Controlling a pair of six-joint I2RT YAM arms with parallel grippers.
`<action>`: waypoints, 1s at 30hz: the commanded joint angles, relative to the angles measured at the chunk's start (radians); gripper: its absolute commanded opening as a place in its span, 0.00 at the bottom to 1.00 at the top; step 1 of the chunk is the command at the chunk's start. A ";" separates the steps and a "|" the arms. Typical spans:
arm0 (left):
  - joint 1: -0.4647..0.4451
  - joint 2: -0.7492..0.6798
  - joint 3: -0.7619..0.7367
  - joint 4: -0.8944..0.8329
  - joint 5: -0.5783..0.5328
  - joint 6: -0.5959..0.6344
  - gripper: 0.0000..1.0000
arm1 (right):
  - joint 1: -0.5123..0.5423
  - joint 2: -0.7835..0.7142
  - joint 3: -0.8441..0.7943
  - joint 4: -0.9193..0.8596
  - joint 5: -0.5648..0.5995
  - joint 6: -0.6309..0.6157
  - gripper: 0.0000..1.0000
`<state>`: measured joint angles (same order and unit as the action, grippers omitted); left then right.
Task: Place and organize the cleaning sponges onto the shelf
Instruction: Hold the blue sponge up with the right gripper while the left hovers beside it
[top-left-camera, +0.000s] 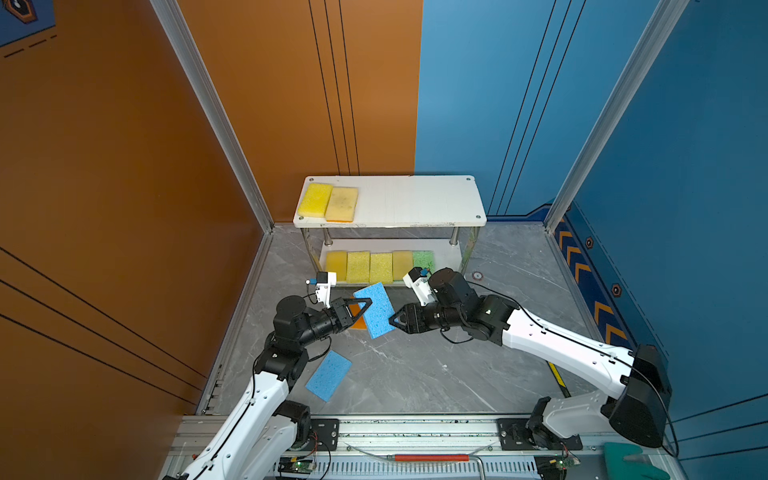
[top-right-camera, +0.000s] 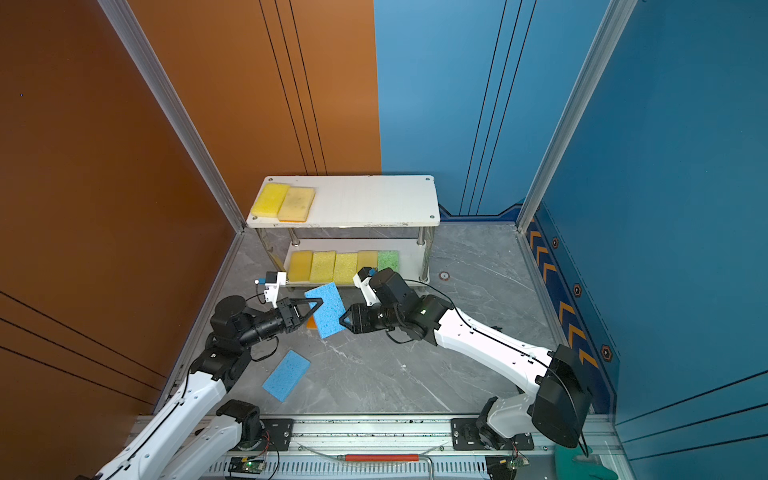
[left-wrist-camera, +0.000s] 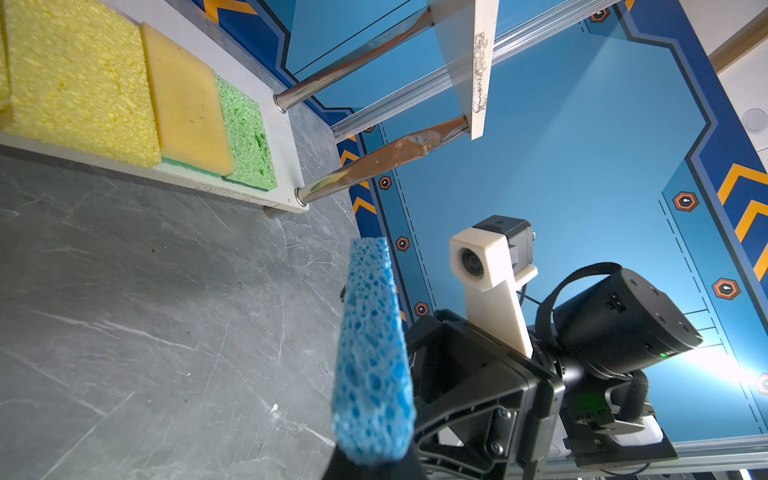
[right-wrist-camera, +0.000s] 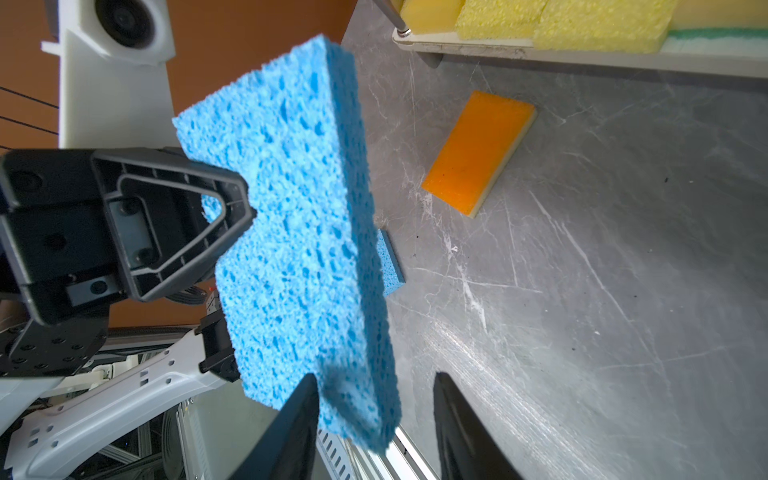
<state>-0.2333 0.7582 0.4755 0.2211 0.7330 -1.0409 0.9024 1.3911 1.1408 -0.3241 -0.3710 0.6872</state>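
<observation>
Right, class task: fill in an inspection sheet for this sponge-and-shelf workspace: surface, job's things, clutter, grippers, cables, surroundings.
Surface: grey marbled table, white-veined.
Job's things: shelf carries a top pair of sponges and a lower row of five sponges; held blue sponge is in the air; loose blue sponge and orange sponge lie on the table.
Clutter: small round disc beside the shelf; red-handled tool on the front rail.
Grippers: left gripper shut on the held blue sponge; right gripper open around its opposite edge.
Cables: black cables loop at both wrists.
Surroundings: orange wall, blue wall, aluminium frame post.
</observation>
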 joint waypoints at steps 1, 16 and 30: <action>0.009 -0.013 -0.003 0.022 -0.010 -0.001 0.06 | 0.010 -0.018 -0.008 0.031 -0.011 0.034 0.47; 0.049 -0.033 -0.006 0.021 0.022 -0.016 0.05 | 0.033 -0.022 -0.012 0.027 -0.005 0.050 0.43; 0.047 -0.033 -0.015 0.020 0.047 -0.020 0.05 | 0.041 -0.012 -0.007 0.037 0.009 0.042 0.40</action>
<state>-0.1898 0.7380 0.4736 0.2211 0.7475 -1.0500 0.9371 1.3911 1.1374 -0.3103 -0.3702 0.7334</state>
